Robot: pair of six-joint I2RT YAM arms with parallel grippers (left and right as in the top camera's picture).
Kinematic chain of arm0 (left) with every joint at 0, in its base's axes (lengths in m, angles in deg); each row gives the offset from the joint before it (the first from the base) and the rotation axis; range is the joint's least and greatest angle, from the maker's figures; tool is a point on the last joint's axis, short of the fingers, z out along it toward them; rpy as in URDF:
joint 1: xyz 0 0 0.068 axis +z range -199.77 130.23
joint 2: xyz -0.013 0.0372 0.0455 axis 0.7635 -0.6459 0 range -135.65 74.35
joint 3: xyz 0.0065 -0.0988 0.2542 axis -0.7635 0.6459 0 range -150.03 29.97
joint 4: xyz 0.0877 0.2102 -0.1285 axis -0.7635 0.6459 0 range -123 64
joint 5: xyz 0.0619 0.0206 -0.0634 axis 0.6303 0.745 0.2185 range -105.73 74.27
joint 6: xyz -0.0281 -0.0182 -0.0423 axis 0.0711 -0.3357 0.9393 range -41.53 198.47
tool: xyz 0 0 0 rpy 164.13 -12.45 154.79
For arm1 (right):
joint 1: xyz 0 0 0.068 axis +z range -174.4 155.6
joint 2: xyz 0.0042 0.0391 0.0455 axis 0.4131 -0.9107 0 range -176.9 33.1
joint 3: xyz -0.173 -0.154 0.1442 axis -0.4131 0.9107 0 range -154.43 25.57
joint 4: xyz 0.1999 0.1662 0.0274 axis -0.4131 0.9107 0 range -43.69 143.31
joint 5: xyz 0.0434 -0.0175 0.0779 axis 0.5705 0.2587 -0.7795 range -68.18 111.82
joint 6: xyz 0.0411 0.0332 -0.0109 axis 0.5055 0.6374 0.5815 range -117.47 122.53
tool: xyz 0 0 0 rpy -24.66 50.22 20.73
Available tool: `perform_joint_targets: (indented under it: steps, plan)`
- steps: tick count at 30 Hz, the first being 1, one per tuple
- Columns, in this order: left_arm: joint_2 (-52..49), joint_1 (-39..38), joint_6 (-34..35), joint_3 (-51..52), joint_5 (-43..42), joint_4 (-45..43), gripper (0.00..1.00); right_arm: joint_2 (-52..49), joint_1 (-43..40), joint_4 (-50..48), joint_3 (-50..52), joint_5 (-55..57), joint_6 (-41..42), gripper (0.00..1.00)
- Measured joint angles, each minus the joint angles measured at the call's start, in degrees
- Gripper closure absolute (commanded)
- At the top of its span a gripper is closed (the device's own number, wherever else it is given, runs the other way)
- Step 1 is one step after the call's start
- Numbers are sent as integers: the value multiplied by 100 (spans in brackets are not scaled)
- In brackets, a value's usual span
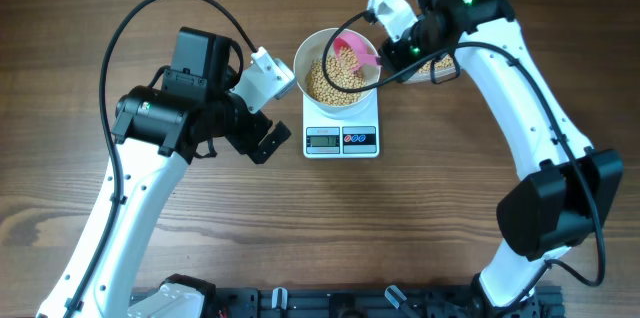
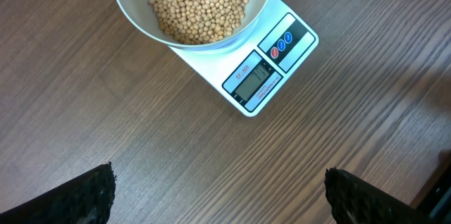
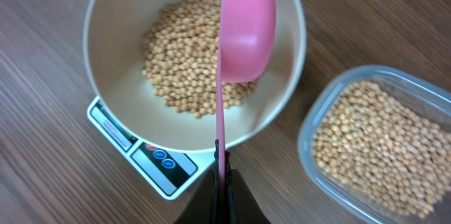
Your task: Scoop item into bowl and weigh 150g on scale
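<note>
1. Your right end effector point(image 3: 223, 182) clamps the pink scoop point(image 3: 245, 30); its handle runs straight ahead, over the bowl point(image 3: 95, 55).
2. The beans point(image 3: 176, 69) lie left of the scoop, bowl on scale point(image 3: 130, 146).
3. Your left end effector point(image 2: 222, 196): open, empty.

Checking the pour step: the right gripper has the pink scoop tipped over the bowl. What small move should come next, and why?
Probably roll the scoop level and lift it clear of the bowl. It lies on its side over the beans, likely emptied, with the right gripper shut on its handle. The scale display cannot be read here.
</note>
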Motion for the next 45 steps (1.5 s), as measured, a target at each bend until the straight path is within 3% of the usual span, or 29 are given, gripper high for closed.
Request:
perform_joint_targets:
  steps: [22, 45]
  plan:
    - [0, 0, 0, 0, 0, 0, 0, 245, 323, -48, 0, 767, -129, 96]
    - [0, 0, -2, 0, 0, 2, 0, 247, 1349, -214, 0, 2573, -581, 96]
